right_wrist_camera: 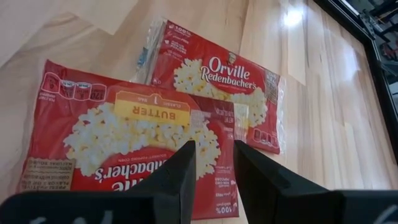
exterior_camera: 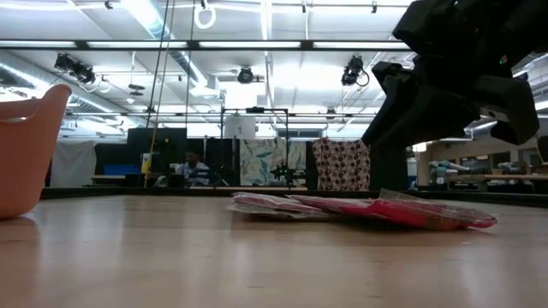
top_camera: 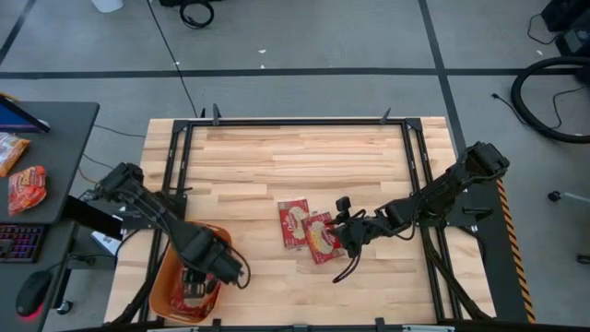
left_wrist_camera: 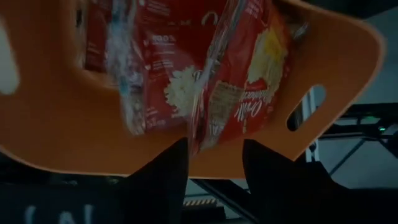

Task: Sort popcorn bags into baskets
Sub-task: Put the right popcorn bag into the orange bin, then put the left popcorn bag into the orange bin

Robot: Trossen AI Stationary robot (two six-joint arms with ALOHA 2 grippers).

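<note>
Left pincer: over the orange basket, fingers parted, empty; popcorn bags lie in the tub directly beyond its tips. Judged deposited; count inside unclear.

Right pincer: a little above the tabletop, fingers slightly apart, gripping nothing; nearer bag just ahead of its tips, second bag beyond, overlapped by the first.

Remaining: these two bags, well apart from the basket.

Glossy plastic-film popcorn bags, smooth orange plastic basket, pale wood tabletop
</note>
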